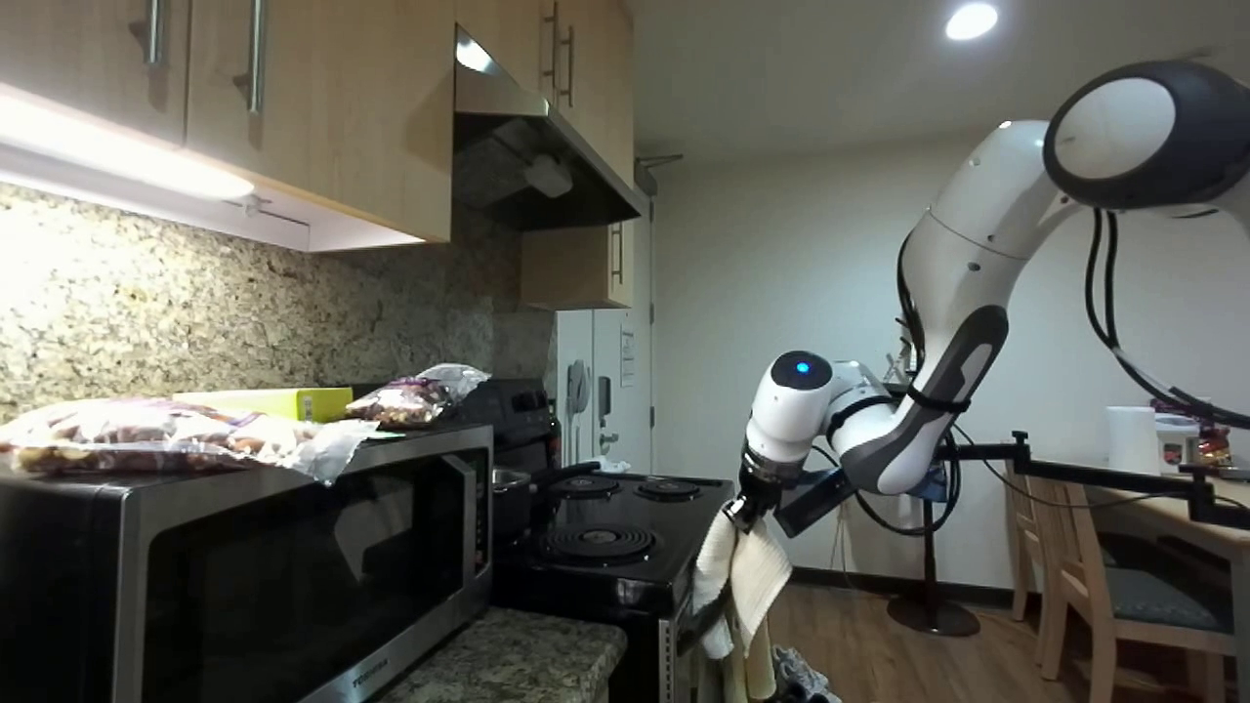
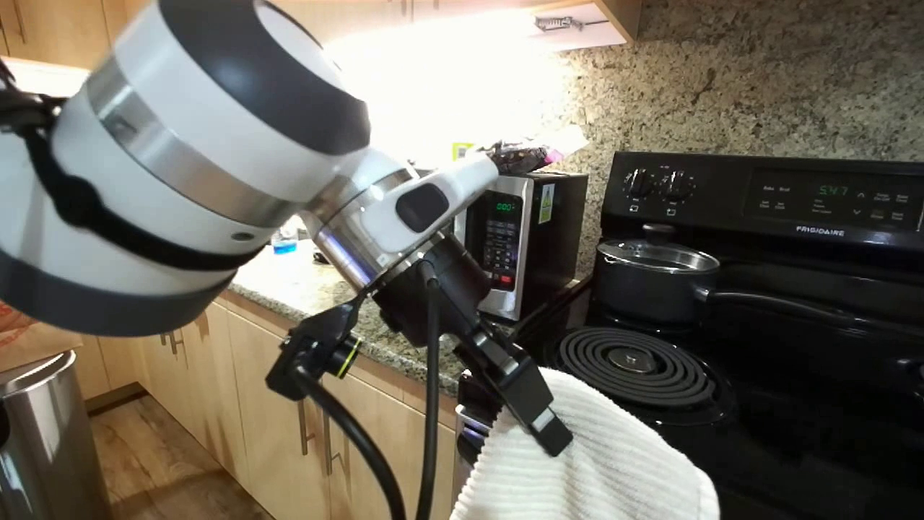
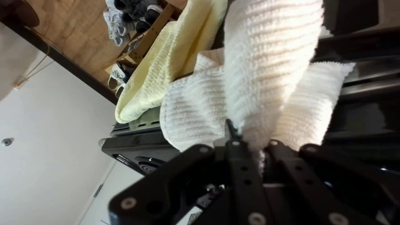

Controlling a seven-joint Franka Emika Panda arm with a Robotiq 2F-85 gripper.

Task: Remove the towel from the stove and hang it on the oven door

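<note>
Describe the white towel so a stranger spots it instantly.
Find the black stove. At its front edge, the gripper pinches the white towel. Its white color and ribbed weave set it apart from the yellow cloth beside it.

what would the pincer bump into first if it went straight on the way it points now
Probably the towel itself: its folds hang just ahead of the pincer that grips it. Past the towel, likely the front of the stove, though depth there is unclear.

The stove (image 2: pixel 801 383) reads FRIGIDAIRE, the microwave (image 1: pixel 322 576) TOSHIBA, their displays (image 2: pixel 834 191) seemingly 5:47 and 0:00.
</note>
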